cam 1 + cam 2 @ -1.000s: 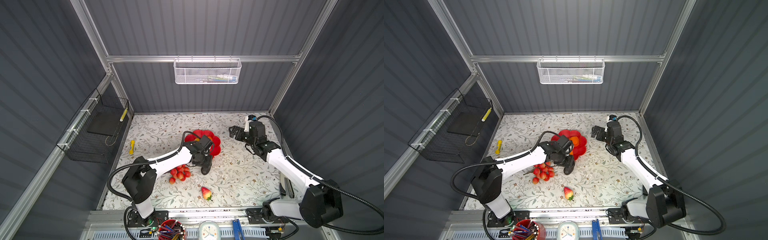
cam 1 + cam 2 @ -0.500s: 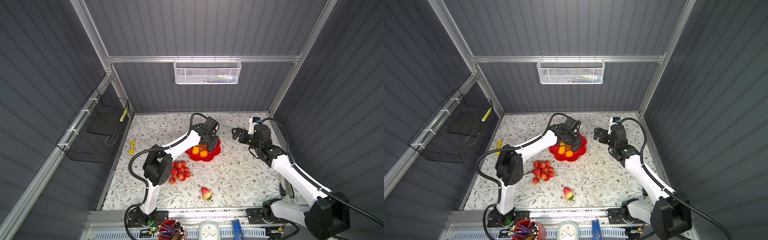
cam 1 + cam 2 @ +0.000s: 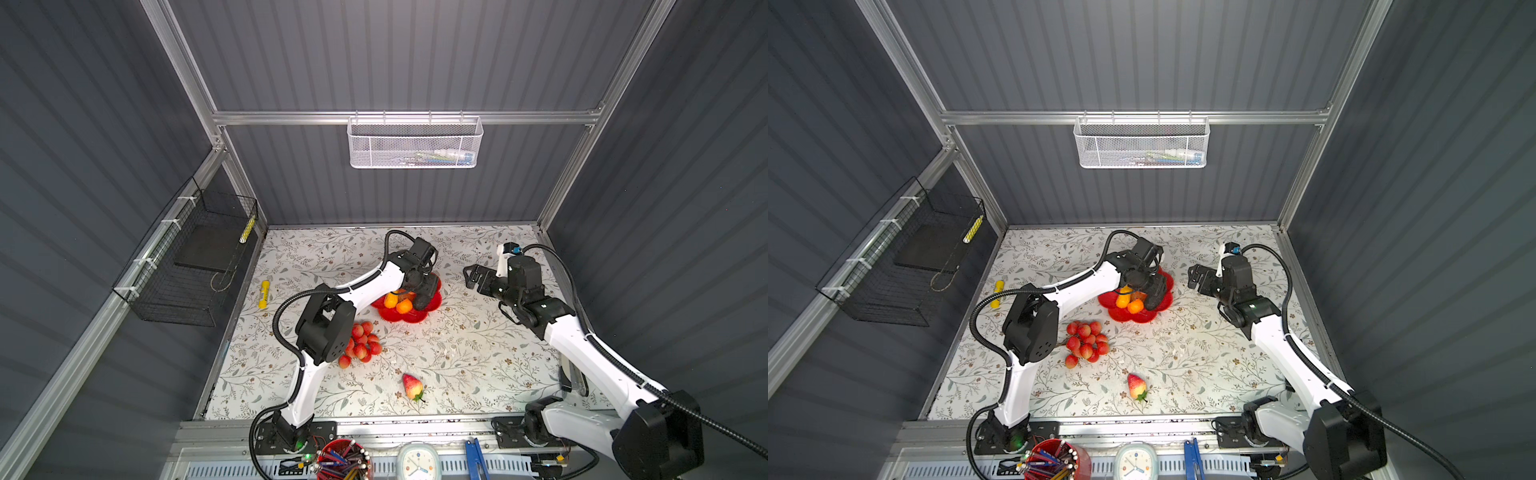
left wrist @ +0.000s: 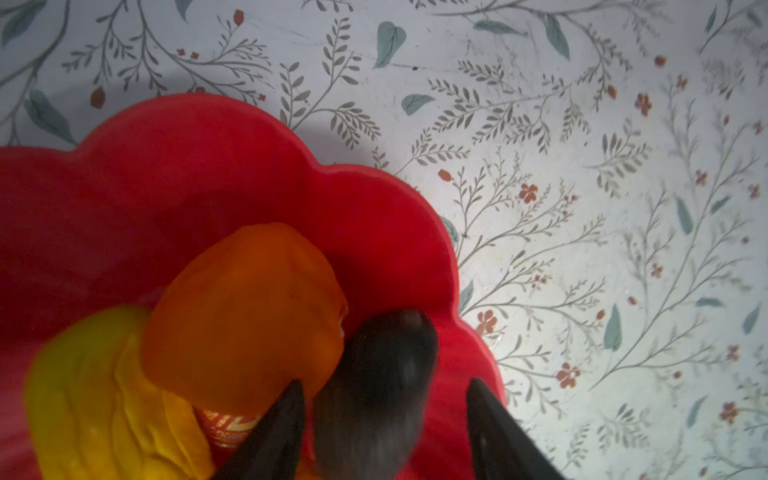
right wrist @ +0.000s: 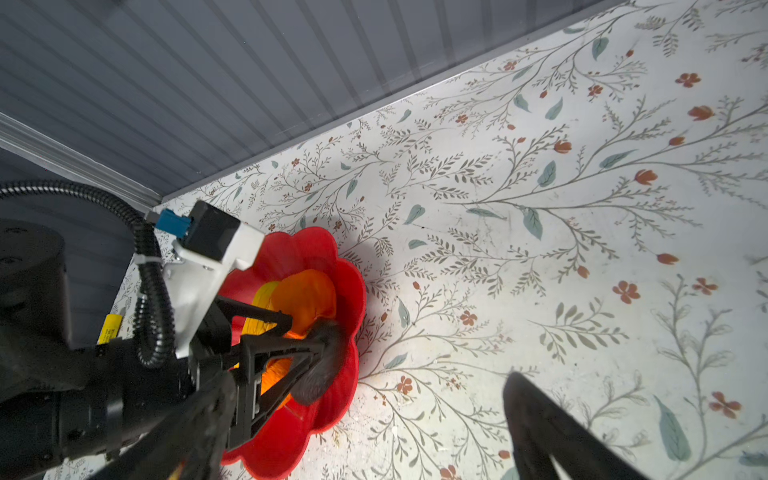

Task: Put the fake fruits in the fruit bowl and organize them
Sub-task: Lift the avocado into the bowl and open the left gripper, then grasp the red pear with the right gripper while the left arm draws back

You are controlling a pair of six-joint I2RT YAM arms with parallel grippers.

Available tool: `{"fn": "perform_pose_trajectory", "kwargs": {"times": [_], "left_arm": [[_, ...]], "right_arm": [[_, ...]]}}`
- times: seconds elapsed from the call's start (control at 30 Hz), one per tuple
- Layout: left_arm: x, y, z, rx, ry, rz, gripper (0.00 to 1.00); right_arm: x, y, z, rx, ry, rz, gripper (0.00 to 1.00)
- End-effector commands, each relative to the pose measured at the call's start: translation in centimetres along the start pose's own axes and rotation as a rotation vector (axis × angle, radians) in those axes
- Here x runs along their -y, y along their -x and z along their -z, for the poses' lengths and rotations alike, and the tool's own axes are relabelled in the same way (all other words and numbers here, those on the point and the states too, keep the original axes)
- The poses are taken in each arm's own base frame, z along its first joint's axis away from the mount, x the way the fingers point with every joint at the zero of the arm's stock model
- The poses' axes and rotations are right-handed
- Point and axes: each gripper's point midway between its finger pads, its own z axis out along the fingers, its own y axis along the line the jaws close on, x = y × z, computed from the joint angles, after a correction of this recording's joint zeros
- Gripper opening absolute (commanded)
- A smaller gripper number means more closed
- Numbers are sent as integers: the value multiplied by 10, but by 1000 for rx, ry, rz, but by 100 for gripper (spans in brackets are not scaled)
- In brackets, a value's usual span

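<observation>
The red flower-shaped fruit bowl [image 3: 409, 318] [image 4: 208, 166] holds a yellow oblong fruit [image 4: 91, 395], a blocky orange fruit [image 4: 249, 299] and a small round orange [image 3: 404, 306]. My left gripper [image 3: 422, 291] [image 4: 384, 381] hangs over the bowl's right side, open. The dark avocado [image 4: 374, 374] [image 5: 320, 361] lies blurred between its fingers, with a gap on each side. On the table in front of the bowl lie the red grape bunch [image 3: 361, 340] [image 3: 1086, 340] and, nearer the front edge, the strawberry [image 3: 412, 386] [image 3: 1136, 386]. My right gripper [image 3: 471, 276] [image 3: 1196, 276] hovers open and empty to the right of the bowl.
A thin yellow tube [image 3: 264, 294] lies near the left wall under a black wire basket [image 3: 195, 266]. A white mesh basket [image 3: 415, 143] hangs on the back wall. A red cup of pens [image 3: 343, 459] and a clock [image 3: 415, 463] stand at the front rail.
My left gripper carried the avocado from just in front of the bowl back over it, then spread its fingers off it. The right gripper moved slightly toward the front.
</observation>
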Motion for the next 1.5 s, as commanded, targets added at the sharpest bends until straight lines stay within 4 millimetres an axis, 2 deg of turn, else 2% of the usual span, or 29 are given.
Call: {"fn": "perform_pose_trajectory", "kwargs": {"times": [0.0, 0.13, 0.27, 0.37, 0.53, 0.6, 0.7, 0.83, 0.93, 1.1, 1.23, 1.47], "left_arm": [[7, 21, 25, 94, -7, -30, 75], [7, 45, 60, 225, 16, -27, 78], [-7, 69, 118, 434, 101, 3, 83], [-19, 73, 167, 594, 153, 32, 90], [-59, 42, 228, 765, 314, 129, 99], [-84, 19, 252, 814, 420, 192, 100], [-119, -20, 277, 847, 542, 284, 100], [-152, -67, 296, 843, 627, 392, 100], [-163, -93, 305, 841, 657, 433, 100], [-176, -130, 319, 835, 706, 504, 100], [-180, -146, 329, 852, 716, 537, 100], [-179, -150, 334, 854, 699, 531, 100]], "right_arm": [[1, -26, -2, -88, 18, 4, 98], [-3, -52, -2, -164, 24, 36, 96], [-22, -95, 2, -276, 45, 150, 95], [-40, -136, 6, -391, 70, 266, 95], [-67, -202, 22, -589, 148, 396, 93], [-79, -223, 30, -655, 180, 461, 93], [-91, -252, 42, -755, 219, 527, 92], [-99, -276, 53, -836, 245, 584, 90], [-105, -279, 52, -863, 238, 630, 85], [-110, -298, 52, -964, 237, 644, 81], [-110, -309, 52, -1021, 207, 672, 77], [-104, -333, 47, -1116, 165, 669, 55]]}}
